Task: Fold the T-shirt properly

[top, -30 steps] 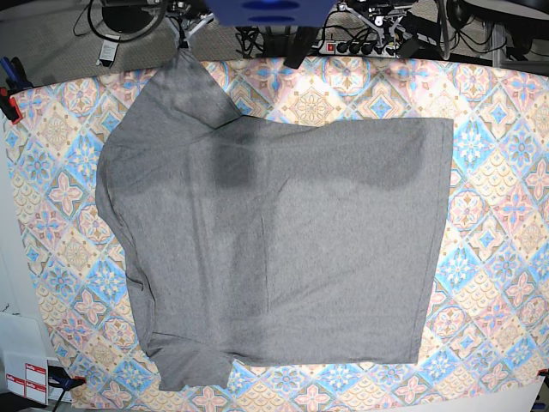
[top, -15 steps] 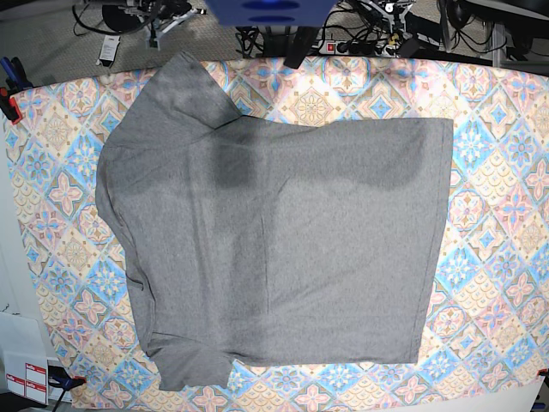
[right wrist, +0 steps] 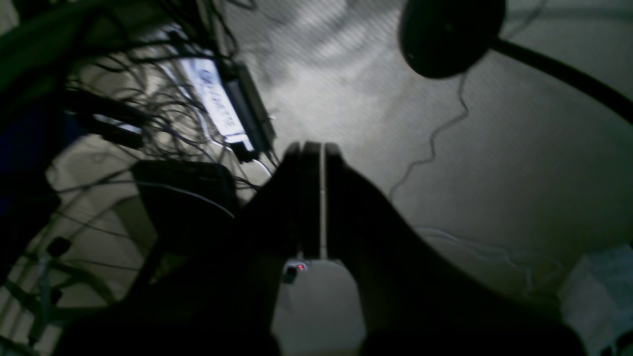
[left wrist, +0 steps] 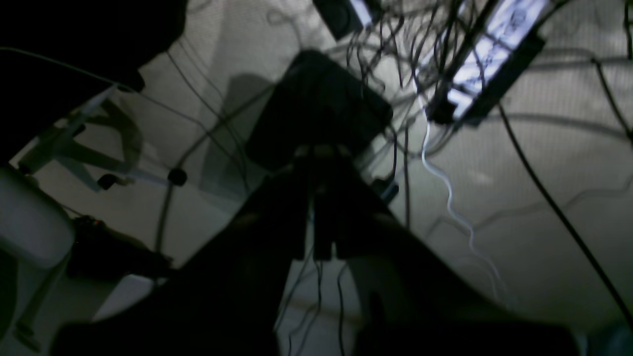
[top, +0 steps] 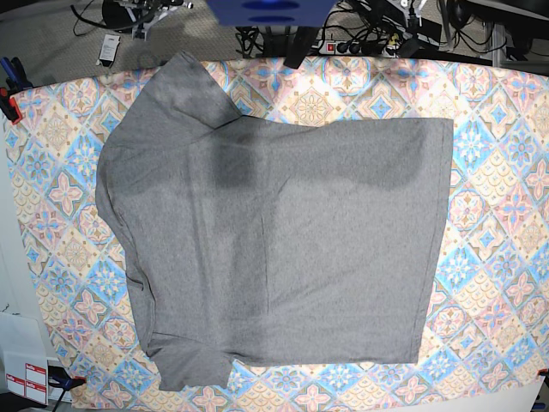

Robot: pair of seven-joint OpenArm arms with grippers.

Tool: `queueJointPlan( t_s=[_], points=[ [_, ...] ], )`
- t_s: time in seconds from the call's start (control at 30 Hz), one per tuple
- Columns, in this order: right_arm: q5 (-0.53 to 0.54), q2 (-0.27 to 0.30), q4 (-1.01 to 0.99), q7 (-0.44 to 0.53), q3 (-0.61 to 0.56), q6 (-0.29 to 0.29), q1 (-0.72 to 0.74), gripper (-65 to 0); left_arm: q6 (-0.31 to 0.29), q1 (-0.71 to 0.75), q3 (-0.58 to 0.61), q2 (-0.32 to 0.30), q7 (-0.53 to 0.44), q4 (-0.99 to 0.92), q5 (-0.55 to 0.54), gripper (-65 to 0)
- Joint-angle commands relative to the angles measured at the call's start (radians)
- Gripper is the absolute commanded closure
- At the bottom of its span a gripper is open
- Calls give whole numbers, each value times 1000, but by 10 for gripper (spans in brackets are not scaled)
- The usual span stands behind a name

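The grey T-shirt (top: 274, 240) lies flat and sideways on the patterned tablecloth (top: 497, 215), hem to the right and sleeves at the upper left and lower left. Both grippers are off the shirt, beyond the table's far edge. My right gripper (right wrist: 311, 148) is shut and empty over the floor; in the base view it shows at the top left (top: 141, 10). My left gripper (left wrist: 319, 153) is also shut and empty over the floor; in the base view it sits at the top right (top: 412, 13).
A power strip with many cables (top: 343, 45) lies on the floor behind the table and also shows in the left wrist view (left wrist: 494, 59). A dark round base on a pole (right wrist: 450, 34) is nearby. Red clamps (top: 9, 103) hold the cloth's left edge.
The right gripper has drawn back from the shirt's upper-left sleeve to the top left, off the table. The left gripper has moved further right along the top edge. The shirt has not moved.
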Motion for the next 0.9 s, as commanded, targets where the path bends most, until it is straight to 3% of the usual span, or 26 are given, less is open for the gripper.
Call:
queueJointPlan(
  t_s=[0.0, 0.2, 0.57, 0.73, 0.87],
  points=[
    [2, 11, -1, 15, 2, -3, -13, -14, 8, 27, -10, -10, -13, -6, 1, 0],
    [2, 11, -1, 111, 83, -3, -78, -14, 8, 100, -21, -12, -172, -6, 1, 0],
    [2, 11, -1, 323, 88, -2, -199, -14, 7, 189, -22, -12, -435, -8, -37, 0],
    [2, 8, -1, 490, 88, -2, -259, -14, 7, 212, -22, -12, -579, -8, -49, 0],
    [2, 0, -1, 657, 88, -2, -312, -14, 7, 258, -22, -7, -778, -8, -49, 0]
  ],
)
